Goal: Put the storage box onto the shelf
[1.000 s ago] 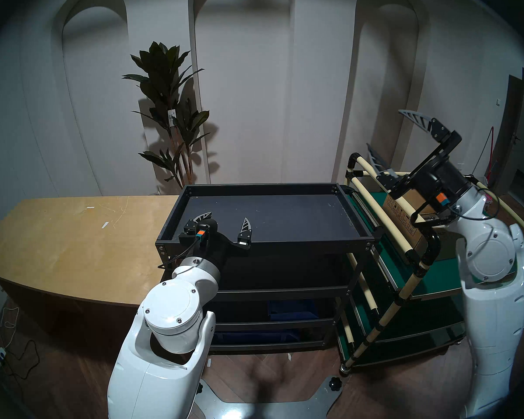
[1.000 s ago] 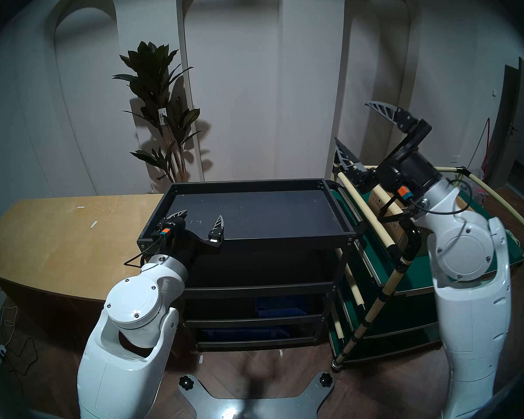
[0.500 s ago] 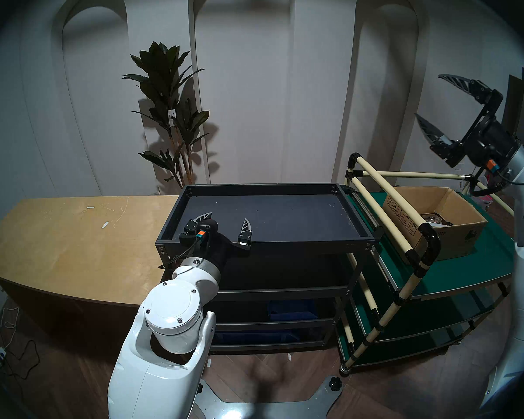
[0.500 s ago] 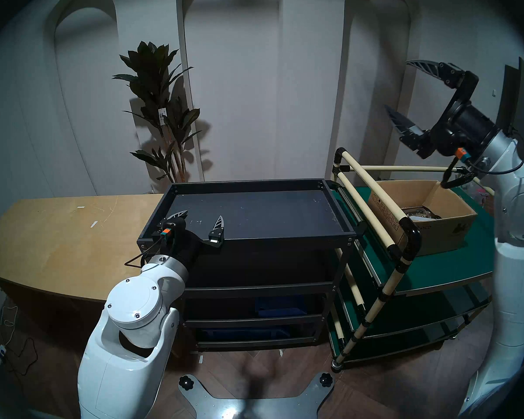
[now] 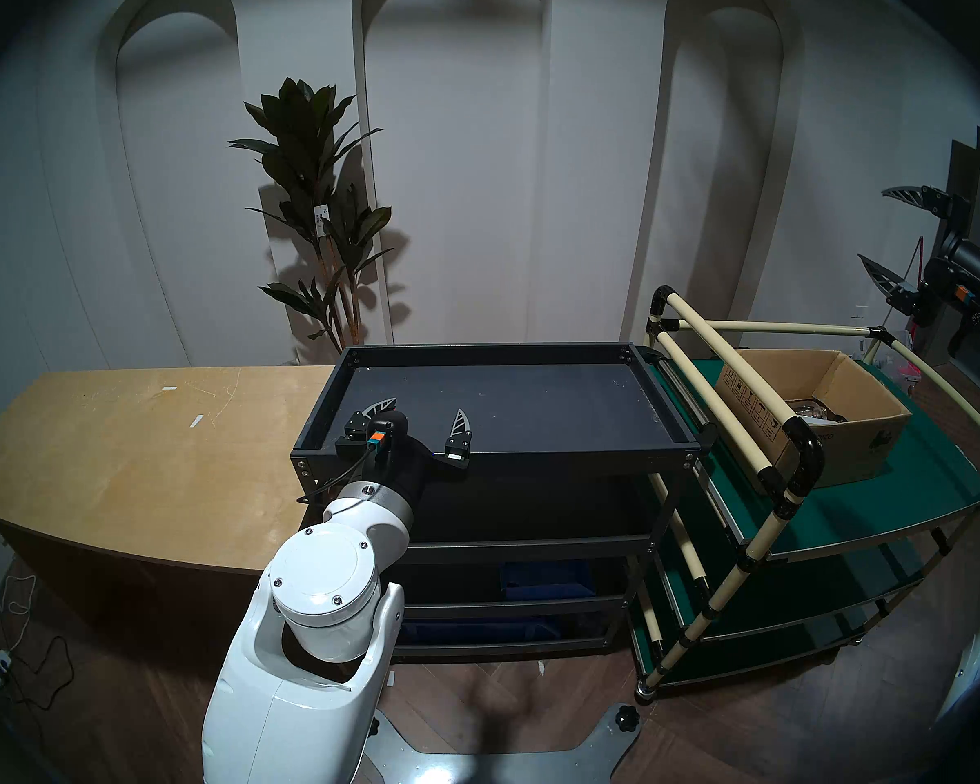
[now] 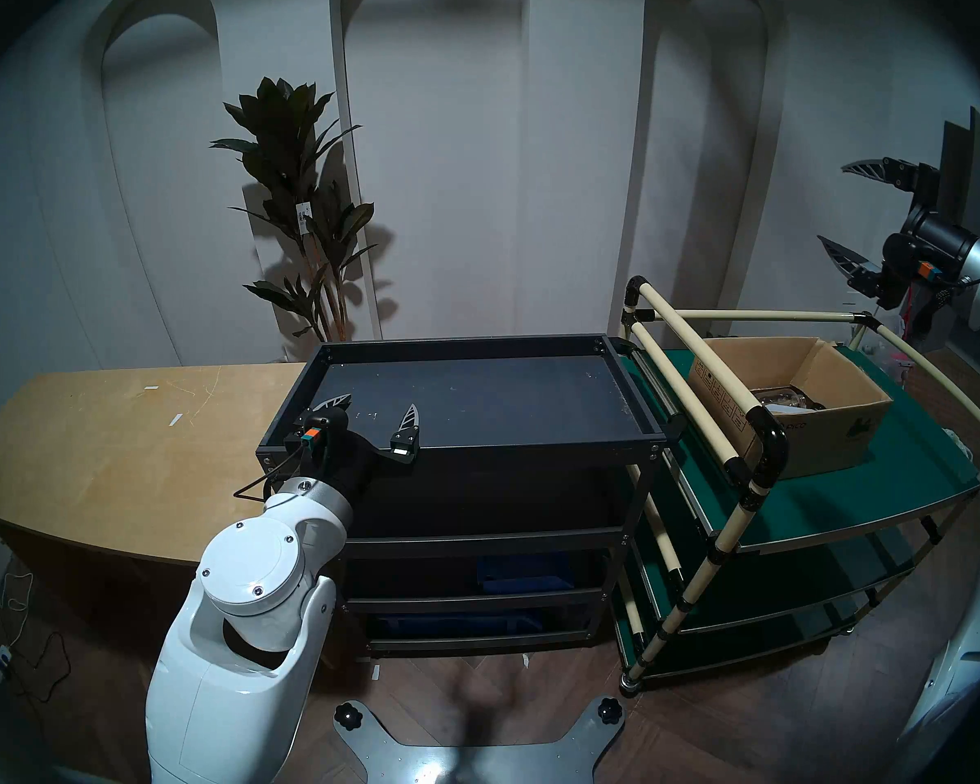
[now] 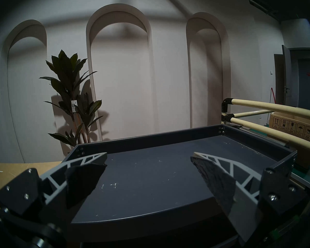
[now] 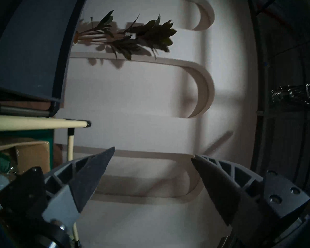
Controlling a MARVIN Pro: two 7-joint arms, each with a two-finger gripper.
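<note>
Storage box point(image 5: 816, 412) at right of frame on green-decked cart point(image 5: 872, 517), not on shelf point(image 5: 499, 455) at centre. Right gripper point(image 5: 878, 228) at far right edge, above box, fingers spread, empty; left gripper point(image 5: 420, 418) over shelf top, lower centre, fingers spread, empty. Best to approach box from above, clear of cream rails point(image 5: 719, 370), and grip a firm side wall.

Open brown storage box point(image 5: 850, 426) upright on green cart, beside the black shelf point(image 5: 669, 426)

Dim indoor light with a bluish cast. Fisheye bending and a dark vignette ring every view. The plant point(image 5: 312, 211) casts a sharp wall shadow. The right wrist view is motion-blurred.
</note>
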